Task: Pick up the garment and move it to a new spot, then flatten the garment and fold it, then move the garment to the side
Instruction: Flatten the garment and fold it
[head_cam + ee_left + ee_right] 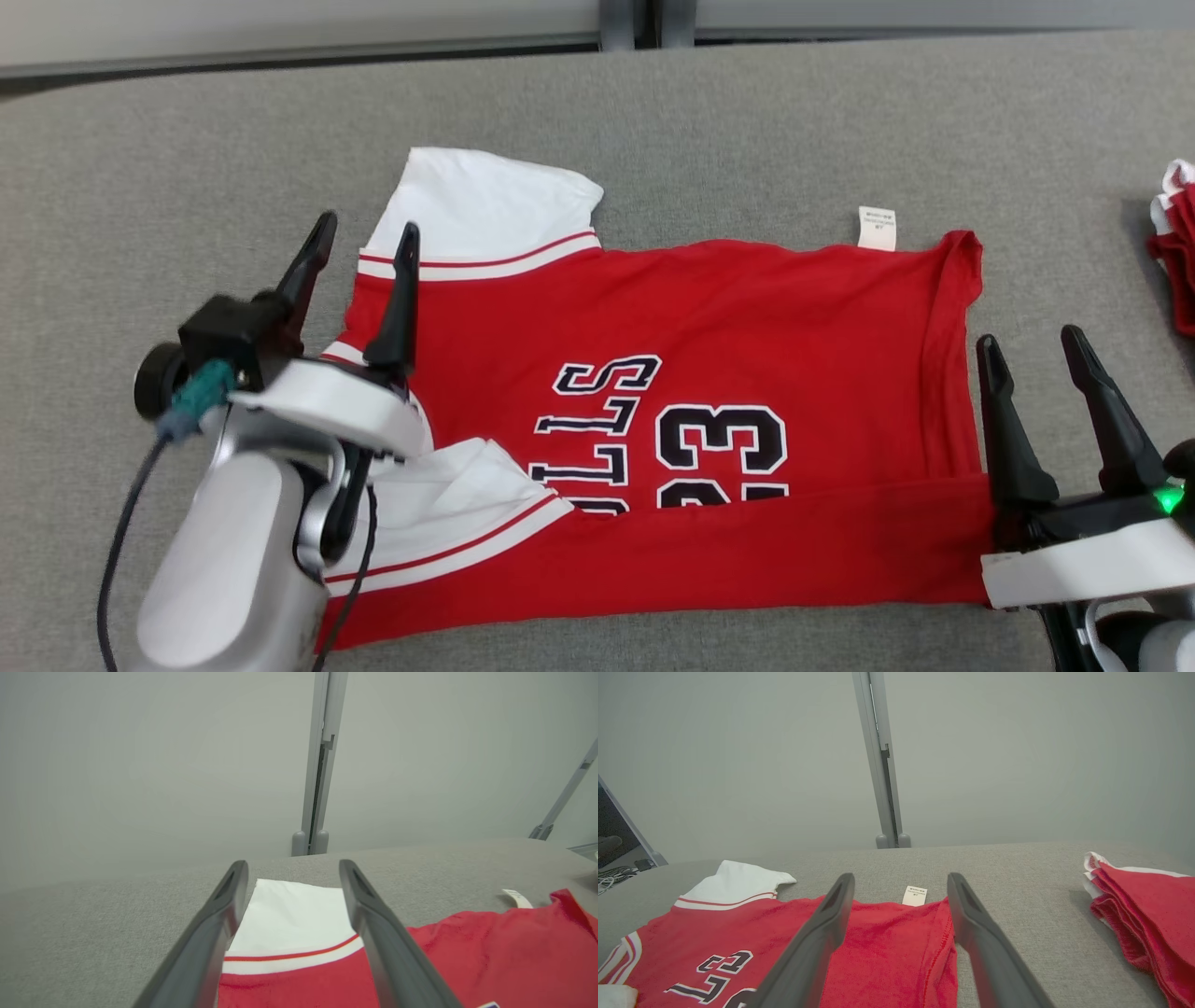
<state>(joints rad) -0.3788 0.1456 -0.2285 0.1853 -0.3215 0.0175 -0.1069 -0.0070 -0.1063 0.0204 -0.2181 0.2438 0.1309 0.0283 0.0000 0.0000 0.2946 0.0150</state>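
The garment (pixel 747 317) is a red jersey with white sleeves and black lettering, spread sideways on the grey table (pixel 187 149). Its near edge is folded up over the lettering as a red band. My left gripper (pixel 366 224) stands open above the collar end, over the far white sleeve (pixel 294 914). At the hem end my right gripper (pixel 1027 341) is open too, its fingers straddling the hem edge (pixel 945 933). Nothing is held by either one. A white label (pixel 877 228) sticks out at the far hem corner.
A stack of folded red and white garments (pixel 1174 243) lies at the table's right edge, also in the right wrist view (pixel 1139 905). A grey wall with a vertical post (pixel 882 765) runs behind the table. Bare table surrounds the jersey.
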